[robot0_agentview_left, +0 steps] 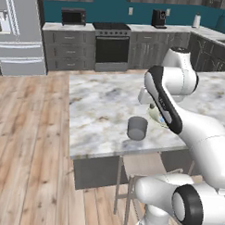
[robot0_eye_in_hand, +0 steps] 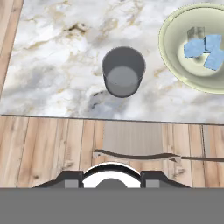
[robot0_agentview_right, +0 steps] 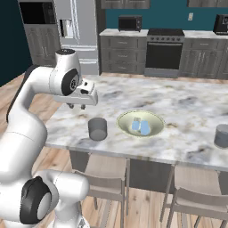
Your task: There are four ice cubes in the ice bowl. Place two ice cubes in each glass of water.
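Observation:
A grey glass of water (robot0_agentview_right: 97,128) stands near the front edge of the marble island; it is also in the left base view (robot0_agentview_left: 137,128) and the hand view (robot0_eye_in_hand: 124,71). Right of it sits the pale yellow-green ice bowl (robot0_agentview_right: 153,118) (robot0_eye_in_hand: 171,56), holding several pale-blue ice cubes (robot0_agentview_right: 140,127) (robot0_eye_in_hand: 203,50). A second glass (robot0_agentview_right: 221,136) stands at the far right. My gripper (robot0_agentview_right: 77,107) hangs open and empty above the island, up and to the left of the near glass. In the left base view my arm hides most of the bowl (robot0_agentview_left: 155,114).
The island counter (robot0_agentview_right: 187,102) ends in a front edge close to the near glass. Stools (robot0_agentview_right: 104,171) (robot0_agentview_right: 196,196) stand under that edge. A stove, cabinets and a fridge line the far wall, with wooden floor to the island's left.

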Controlling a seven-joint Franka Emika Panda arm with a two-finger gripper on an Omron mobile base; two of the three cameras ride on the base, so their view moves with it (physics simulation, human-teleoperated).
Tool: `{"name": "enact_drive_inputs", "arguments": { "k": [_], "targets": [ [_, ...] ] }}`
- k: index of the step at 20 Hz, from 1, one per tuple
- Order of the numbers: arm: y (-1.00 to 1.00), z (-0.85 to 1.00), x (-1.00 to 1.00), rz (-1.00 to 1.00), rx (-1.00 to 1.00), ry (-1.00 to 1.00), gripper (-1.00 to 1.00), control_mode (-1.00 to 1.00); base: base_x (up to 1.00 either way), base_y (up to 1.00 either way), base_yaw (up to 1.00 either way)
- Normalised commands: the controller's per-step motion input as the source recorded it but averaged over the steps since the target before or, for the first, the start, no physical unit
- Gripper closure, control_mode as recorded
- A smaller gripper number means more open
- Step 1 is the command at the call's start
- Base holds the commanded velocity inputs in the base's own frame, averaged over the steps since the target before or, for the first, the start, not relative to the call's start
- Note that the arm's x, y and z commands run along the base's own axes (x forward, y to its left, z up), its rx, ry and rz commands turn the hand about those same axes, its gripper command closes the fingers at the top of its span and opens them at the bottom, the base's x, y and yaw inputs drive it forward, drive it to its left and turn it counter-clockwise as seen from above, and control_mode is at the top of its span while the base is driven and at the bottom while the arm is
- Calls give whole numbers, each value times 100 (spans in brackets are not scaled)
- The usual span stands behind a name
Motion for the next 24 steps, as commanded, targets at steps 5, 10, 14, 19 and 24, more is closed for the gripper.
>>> {"name": "enact_drive_inputs", "arguments": {
  "k": [5,10,14,19,24],
  "targets": [
    [0,9,-12,0,0,-5,-100,-100,0,0,0],
    [0,40,-14,-1,-2,-18,-100,-100,0,0,0],
    [-4,13,-3,-1,0,-5,-100,-100,0,0,0],
    [0,0,0,0,0,0,-100,-100,0,0,0],
    [-1,0,0,0,0,0,-100,100,-4,-5,0]
  ]
}}
